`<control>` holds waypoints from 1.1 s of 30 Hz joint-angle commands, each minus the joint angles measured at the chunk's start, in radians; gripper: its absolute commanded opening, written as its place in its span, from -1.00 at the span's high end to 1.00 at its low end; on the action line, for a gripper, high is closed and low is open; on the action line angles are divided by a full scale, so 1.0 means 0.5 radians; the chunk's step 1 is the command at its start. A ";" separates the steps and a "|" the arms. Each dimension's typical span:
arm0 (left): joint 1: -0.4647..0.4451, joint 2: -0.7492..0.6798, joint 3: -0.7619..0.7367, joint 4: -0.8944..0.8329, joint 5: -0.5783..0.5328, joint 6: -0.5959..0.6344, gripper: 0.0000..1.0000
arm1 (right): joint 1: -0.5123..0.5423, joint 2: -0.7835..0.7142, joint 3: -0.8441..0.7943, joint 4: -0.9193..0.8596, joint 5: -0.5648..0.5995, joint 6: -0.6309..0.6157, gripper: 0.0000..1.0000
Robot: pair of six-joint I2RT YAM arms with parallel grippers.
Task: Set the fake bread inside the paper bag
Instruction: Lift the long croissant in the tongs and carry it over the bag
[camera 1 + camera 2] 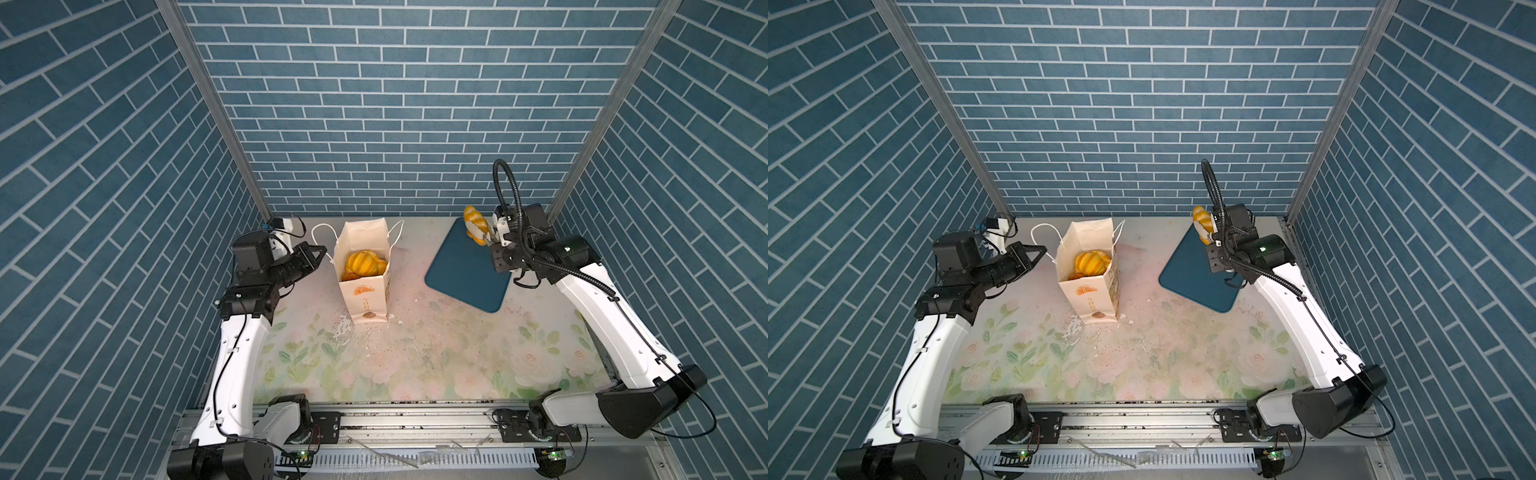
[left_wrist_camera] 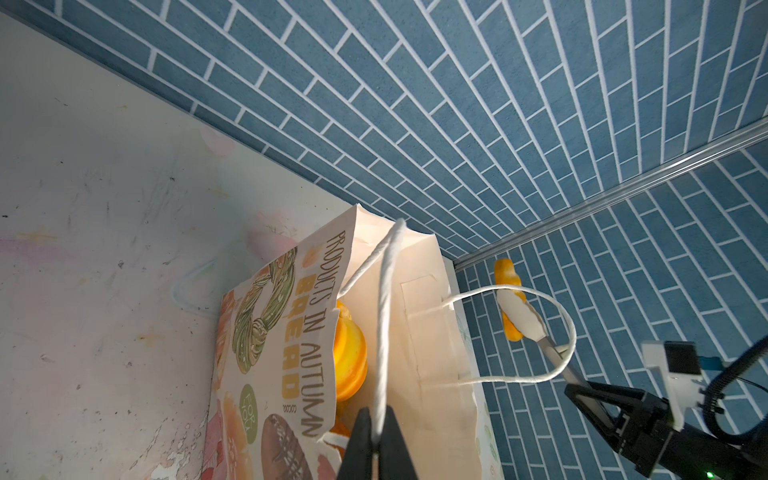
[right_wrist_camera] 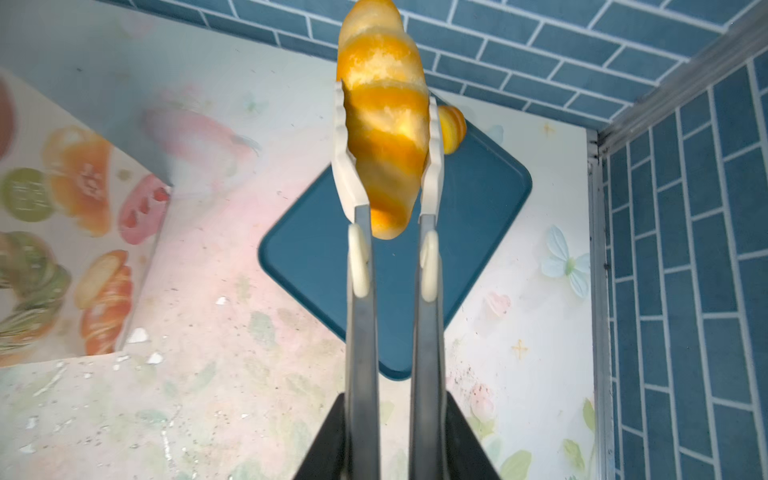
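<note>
The paper bag (image 1: 365, 297) (image 1: 1088, 299) stands upright at the table's back middle, mouth open, with golden fake bread (image 1: 362, 262) (image 1: 1089, 261) (image 2: 351, 353) inside. My left gripper (image 1: 322, 251) (image 1: 1040, 251) (image 2: 376, 415) is shut on the bag's white cord handle (image 2: 386, 299), left of the bag. My right gripper (image 1: 496, 249) (image 3: 392, 399) is shut on the metal tongs (image 3: 361, 332) (image 2: 552, 345). The tongs pinch a twisted golden loaf (image 1: 475, 220) (image 1: 1200, 218) (image 3: 384, 124), lifted above the far corner of the dark blue tray (image 1: 461, 270) (image 3: 478, 195). Behind it, one small bread piece (image 3: 452, 126) lies on the tray.
Blue brick walls close in the back and both sides. The bag's other handle (image 1: 395, 232) hangs loose on its right. White flakes (image 1: 345, 328) litter the floral tabletop in front of the bag. A metal rail (image 1: 415, 419) runs along the front edge.
</note>
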 commanded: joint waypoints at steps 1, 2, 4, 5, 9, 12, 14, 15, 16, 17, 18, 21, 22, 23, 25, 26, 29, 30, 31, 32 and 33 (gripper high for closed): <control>0.004 -0.056 -0.035 0.037 0.016 -0.011 0.84 | 0.134 0.022 0.255 -0.068 0.133 0.067 0.36; 0.004 -0.063 -0.039 0.043 0.014 -0.016 0.84 | 0.188 0.056 0.347 -0.092 0.168 0.053 0.36; 0.004 -0.068 -0.047 0.046 0.012 -0.019 0.84 | 0.289 0.119 0.507 -0.122 0.213 0.020 0.36; 0.004 -0.068 -0.049 0.046 0.013 -0.022 0.84 | 0.332 0.145 0.578 -0.133 0.233 0.007 0.36; 0.004 -0.071 -0.053 0.054 0.014 -0.031 0.84 | 0.533 0.290 0.882 -0.179 0.366 -0.096 0.36; 0.004 -0.080 -0.058 0.057 0.012 -0.034 0.84 | 0.682 0.429 1.115 -0.239 0.426 -0.178 0.36; 0.004 -0.083 -0.062 0.058 0.012 -0.041 0.85 | 0.764 0.522 1.269 -0.274 0.431 -0.223 0.36; 0.004 -0.089 -0.062 0.058 0.012 -0.042 0.85 | 0.808 0.574 1.353 -0.293 0.430 -0.260 0.36; 0.004 -0.092 -0.065 0.058 0.012 -0.044 0.84 | 0.856 0.623 1.427 -0.311 0.438 -0.296 0.36; 0.004 -0.095 -0.068 0.058 0.012 -0.044 0.85 | 0.892 0.667 1.488 -0.329 0.448 -0.322 0.36; 0.004 -0.098 -0.072 0.058 0.011 -0.045 0.84 | 0.930 0.712 1.551 -0.348 0.451 -0.347 0.36; 0.003 -0.104 -0.075 0.063 0.015 -0.051 0.85 | 1.008 0.814 1.683 -0.381 0.421 -0.382 0.36; 0.004 -0.105 -0.078 0.064 0.015 -0.056 0.84 | 1.032 0.839 1.707 -0.382 0.414 -0.384 0.36; 0.004 -0.109 -0.078 0.063 0.018 -0.055 0.85 | 1.049 0.854 1.721 -0.381 0.402 -0.385 0.36; 0.004 -0.115 -0.081 0.067 0.021 -0.060 0.85 | 1.080 0.884 1.725 -0.371 0.369 -0.377 0.36; 0.004 -0.116 -0.081 0.064 0.021 -0.058 0.85 | 1.091 0.895 1.725 -0.366 0.355 -0.370 0.36; 0.004 -0.120 -0.078 0.064 0.021 -0.058 0.84 | 1.128 0.929 1.726 -0.381 0.352 -0.355 0.36; 0.004 -0.122 -0.080 0.063 0.019 -0.058 0.84 | 1.138 0.942 1.725 -0.394 0.357 -0.348 0.36; 0.004 -0.123 -0.081 0.062 0.021 -0.060 0.84 | 1.139 0.954 1.725 -0.402 0.349 -0.325 0.36; 0.004 -0.128 -0.084 0.061 0.021 -0.057 0.85 | 1.144 0.966 1.725 -0.413 0.331 -0.310 0.36; 0.004 -0.130 -0.087 0.061 0.021 -0.058 0.85 | 1.149 0.978 1.725 -0.427 0.303 -0.296 0.36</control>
